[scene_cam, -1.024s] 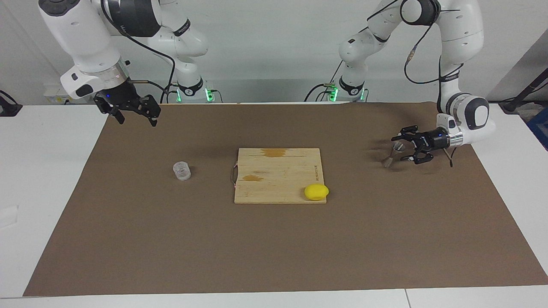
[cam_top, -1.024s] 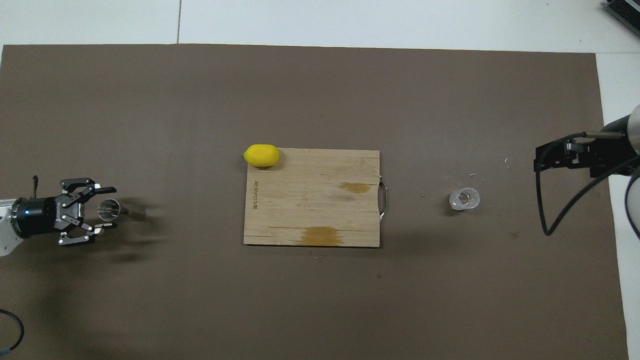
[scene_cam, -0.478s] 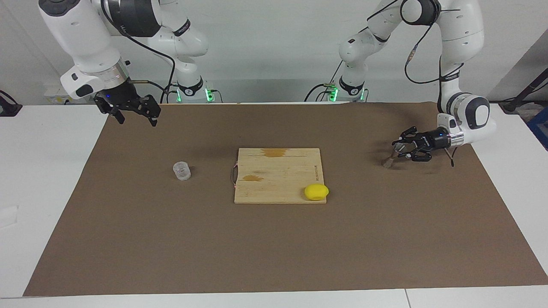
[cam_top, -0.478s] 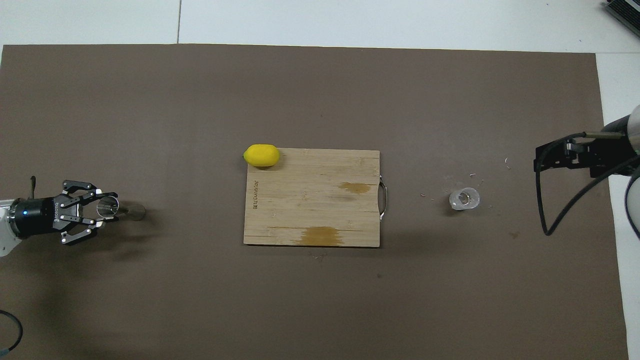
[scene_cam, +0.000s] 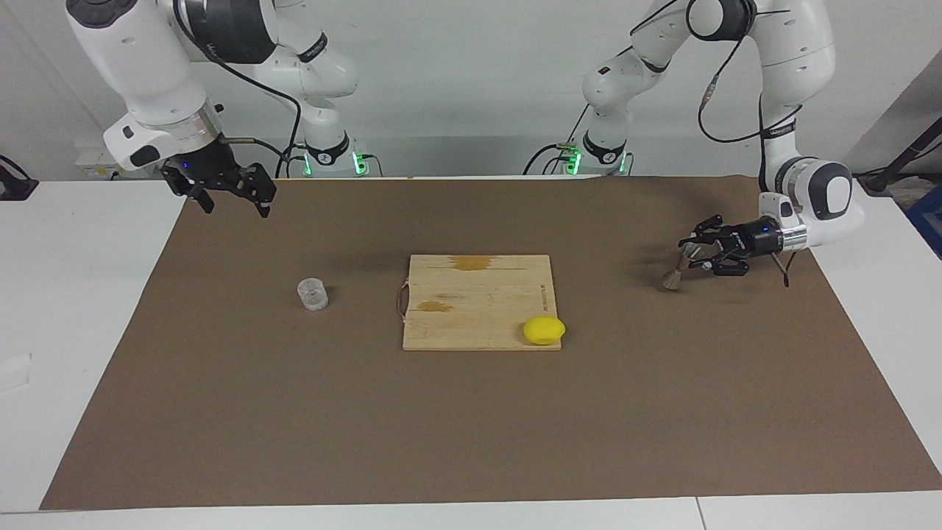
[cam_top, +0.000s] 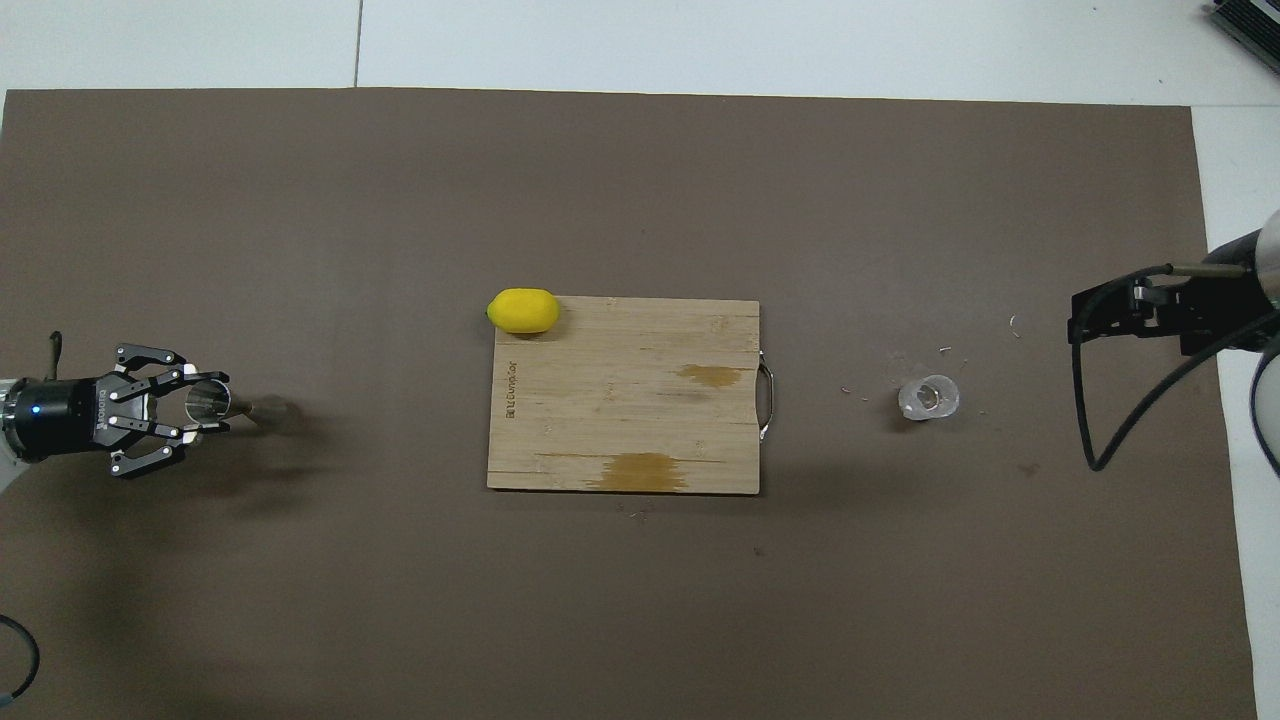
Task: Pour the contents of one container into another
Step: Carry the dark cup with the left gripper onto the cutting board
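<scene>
The metal jigger (scene_cam: 672, 277) (cam_top: 208, 403) is at the left arm's end of the brown mat, tilted, with its lower cone down by the mat. My left gripper (scene_cam: 690, 254) (cam_top: 207, 405) reaches in level and is shut on the jigger's upper cone. The small clear cup (scene_cam: 313, 294) (cam_top: 929, 398) stands upright on the mat toward the right arm's end, beside the board. My right gripper (scene_cam: 235, 207) (cam_top: 1082, 318) waits open in the air over the mat's edge at that end, holding nothing.
A wooden cutting board (scene_cam: 478, 294) (cam_top: 625, 420) with two dark stains lies mid-mat, its handle toward the cup. A yellow lemon (scene_cam: 544, 330) (cam_top: 523, 310) rests on the board's corner farthest from the robots. White table (scene_cam: 81, 294) borders the mat.
The left gripper's fingers closed on the jigger's upper cone, and the gripper rose a little. The right arm and the cup stayed put.
</scene>
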Motion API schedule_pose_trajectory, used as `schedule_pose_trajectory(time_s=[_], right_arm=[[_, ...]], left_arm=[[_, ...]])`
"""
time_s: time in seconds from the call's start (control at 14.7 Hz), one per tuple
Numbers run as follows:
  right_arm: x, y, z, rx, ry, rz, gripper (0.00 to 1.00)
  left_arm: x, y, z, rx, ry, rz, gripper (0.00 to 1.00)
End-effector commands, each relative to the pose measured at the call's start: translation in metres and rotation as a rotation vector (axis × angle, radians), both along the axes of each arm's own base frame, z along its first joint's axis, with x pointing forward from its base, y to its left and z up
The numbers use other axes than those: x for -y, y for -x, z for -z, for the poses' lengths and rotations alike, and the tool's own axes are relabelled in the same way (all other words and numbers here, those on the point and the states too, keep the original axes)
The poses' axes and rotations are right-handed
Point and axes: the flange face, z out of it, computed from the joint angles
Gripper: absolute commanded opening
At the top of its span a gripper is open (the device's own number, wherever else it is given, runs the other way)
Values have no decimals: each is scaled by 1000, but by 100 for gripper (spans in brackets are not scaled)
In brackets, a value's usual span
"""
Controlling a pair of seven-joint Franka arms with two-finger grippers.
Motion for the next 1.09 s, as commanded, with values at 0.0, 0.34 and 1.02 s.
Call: schedule_pose_trajectory(time_s=[0.0,0.34,1.02], right_arm=[[3,5,-2,-4,2,-11,100],[4,5,-2,-6,2,-11,100],[5,5,-2,2,3,-12,100]], left_arm=[[34,-11,-16,-17,34,34,42],[125,-30,-29,-57,119,84,43],[306,-19,-35,-164,180,3,44]])
